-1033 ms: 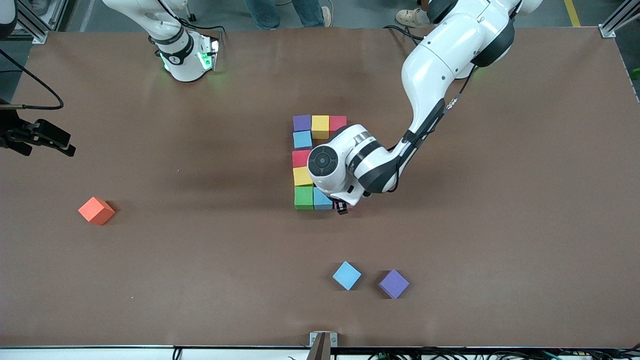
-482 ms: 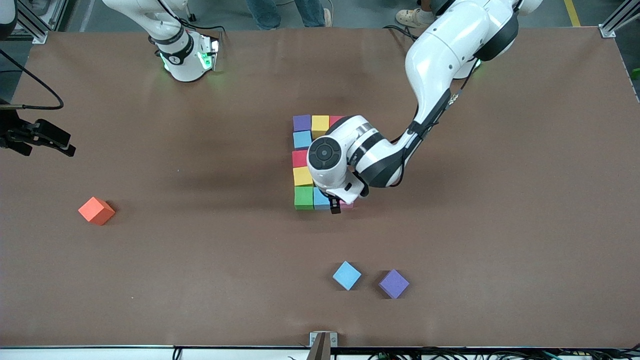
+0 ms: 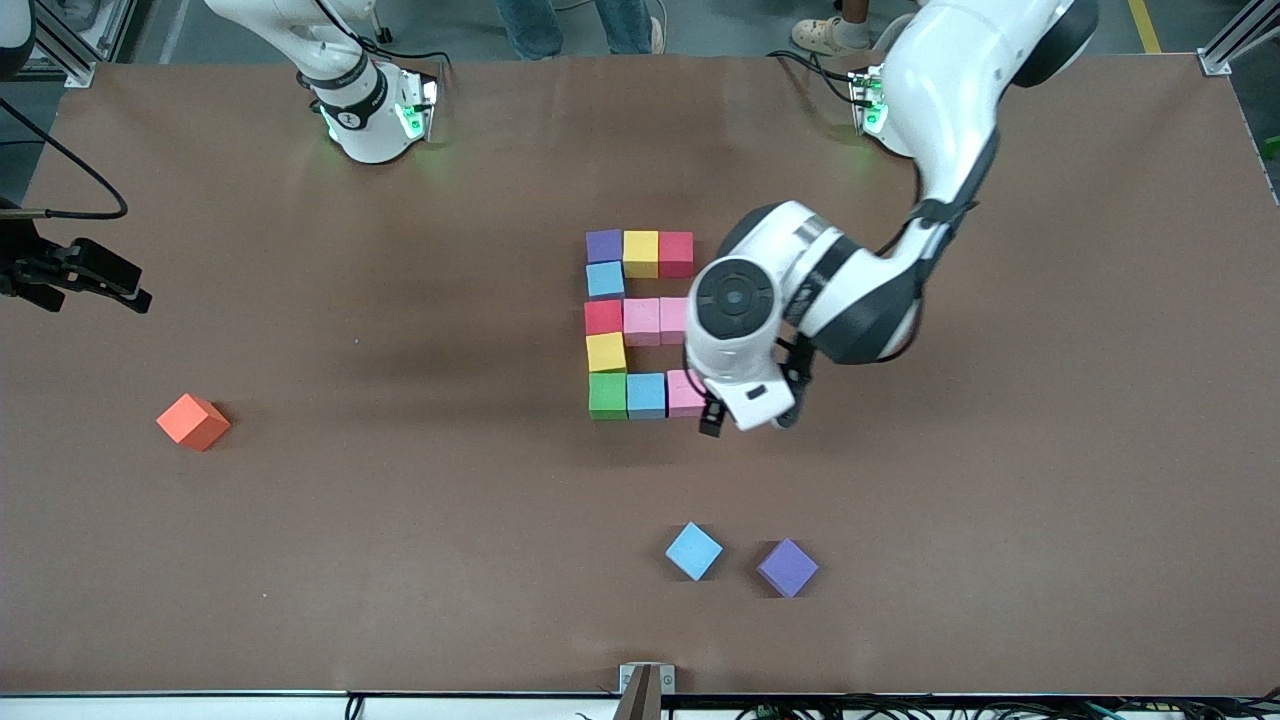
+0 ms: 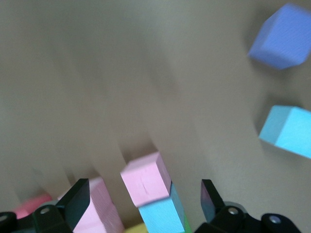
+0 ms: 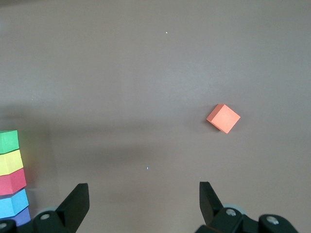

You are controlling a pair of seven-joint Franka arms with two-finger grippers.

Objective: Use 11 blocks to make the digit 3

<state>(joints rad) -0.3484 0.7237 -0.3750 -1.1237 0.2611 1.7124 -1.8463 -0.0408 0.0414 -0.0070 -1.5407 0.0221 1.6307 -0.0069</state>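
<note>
The blocks form a figure (image 3: 641, 320) of three three-cube bars in the middle of the table. Purple, yellow and red (image 3: 676, 254) make the farthest bar; red, pink and pink (image 3: 641, 321) the middle one; green, light blue and pink (image 3: 685, 393) the nearest. Single light blue (image 3: 605, 279) and yellow (image 3: 605, 352) cubes join them. My left gripper (image 3: 748, 420) hangs open and holds nothing, well up and clear of that pink end cube (image 4: 145, 178). My right gripper (image 5: 144, 194) waits open, high over bare table.
A loose light blue cube (image 3: 693, 551) and a purple cube (image 3: 787, 567) lie nearer the front camera than the figure. An orange cube (image 3: 193, 421) sits alone toward the right arm's end. My right gripper (image 3: 75, 272) juts in at that table edge.
My left gripper opened, let go of the pink cube at the nearest bar's end, and drew away toward the left arm's end, uncovering the pink cubes. The right arm has not moved.
</note>
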